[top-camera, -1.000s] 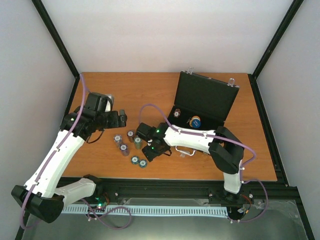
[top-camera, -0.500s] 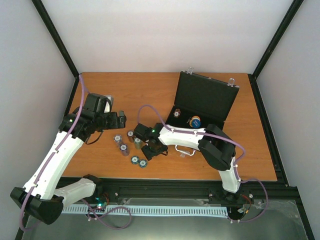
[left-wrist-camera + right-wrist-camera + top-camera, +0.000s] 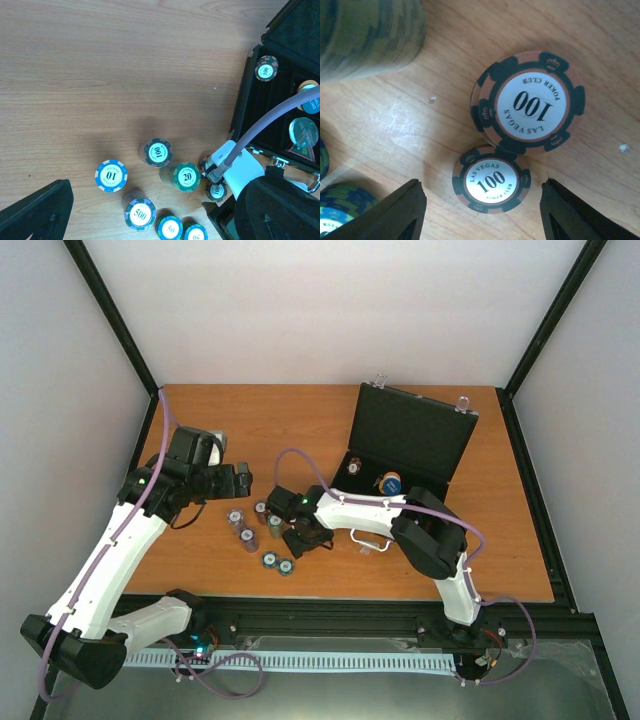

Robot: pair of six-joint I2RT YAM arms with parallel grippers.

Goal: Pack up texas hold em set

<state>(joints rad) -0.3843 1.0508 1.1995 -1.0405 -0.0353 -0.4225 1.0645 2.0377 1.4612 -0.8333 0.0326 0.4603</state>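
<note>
The black case (image 3: 410, 440) stands open at the back right, with a small chip stack (image 3: 354, 467) and the blue disc (image 3: 391, 483) inside. The left wrist view shows the blue disc (image 3: 304, 131) above the dark triangular token (image 3: 303, 150). Several chip stacks (image 3: 255, 528) stand on the table left of the case. My right gripper (image 3: 298, 538) is open and low over the table. Its fingers (image 3: 402, 212) flank a single flat 100 chip (image 3: 491, 185), which lies against a short 100 stack (image 3: 530, 102). My left gripper (image 3: 242, 480) is open and empty above the stacks, with both fingers (image 3: 37, 212) in view.
In the left wrist view, stacks marked 10 (image 3: 111, 175), 100 (image 3: 157, 152), 20 (image 3: 187, 176) and 500 (image 3: 139, 214) stand close together. A green stack (image 3: 365, 35) stands just beyond the right gripper. The right arm's cable (image 3: 265, 127) crosses the case edge. Black frame posts border the table.
My right gripper has moved a little left, towards the chip stacks. The left arm has barely moved.
</note>
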